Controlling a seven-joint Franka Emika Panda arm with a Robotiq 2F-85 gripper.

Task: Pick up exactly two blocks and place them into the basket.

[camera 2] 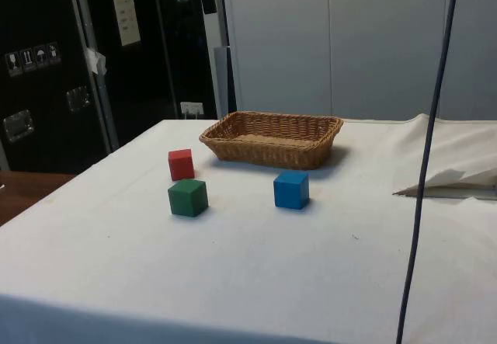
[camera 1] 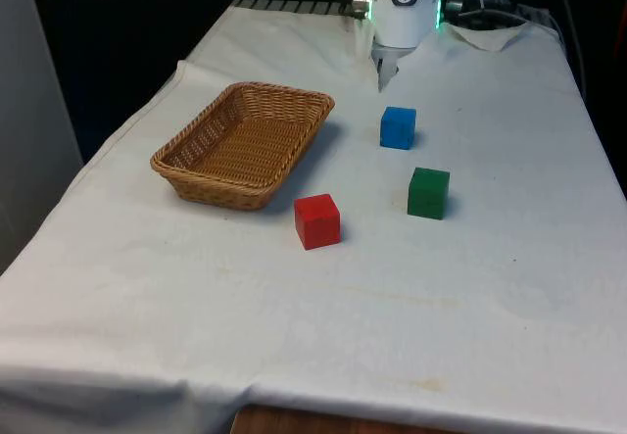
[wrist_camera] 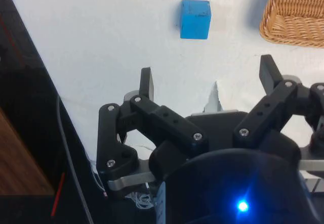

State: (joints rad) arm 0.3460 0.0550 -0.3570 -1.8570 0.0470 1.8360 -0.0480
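Blocks first, as you see them from the front: the blue block (camera 1: 398, 127) sits farthest back, the green block (camera 1: 428, 193) nearer the camera and slightly toward the front view's right, and the red block (camera 1: 316, 221) nearest, just off the basket's (camera 1: 186, 150) near corner. All three rest on the white cloth (camera 1: 313, 336), none touching another, and the wicker basket lies toward the front view's left with nothing in it. The arm's white base (camera 1: 405, 8) stands at the far end.

From the side view you find the red block (camera 2: 181, 164) just in front of the basket (camera 2: 272, 148), the green block (camera 2: 187, 197) close beside the red one, and the blue block (camera 2: 291, 189) well apart from them. A dark cable (camera 2: 423, 181) hangs across this view.

At the wrist, you see the gripper (wrist_camera: 210, 77) with its fingers (wrist_camera: 146, 82) spread wide and holding nothing, raised over the cloth. The blue block (wrist_camera: 195, 18) lies beyond the fingertips, and a corner of the basket (wrist_camera: 296, 16) shows to one side.
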